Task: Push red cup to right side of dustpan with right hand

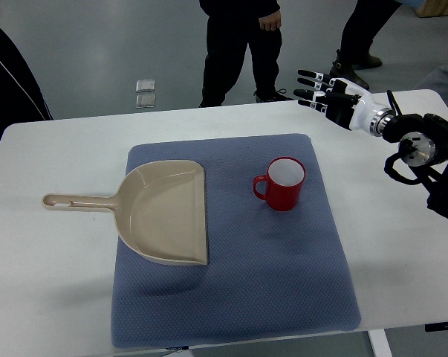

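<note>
A red cup (283, 186) with a white inside stands upright on the blue mat (283, 282), its handle pointing left. It is to the right of a beige dustpan (168, 212), with a gap between them. The dustpan's handle points left, off the mat. My right hand (324, 93) is raised over the table's far right edge, fingers spread and pointing left, holding nothing. It is well behind and to the right of the cup. The left arm does not show.
The mat lies on a white table (53, 297). Two people stand beyond the far edge: one (242, 44) at centre, another's legs (361, 33) near my right hand. A dark sleeve (8, 82) shows at far left.
</note>
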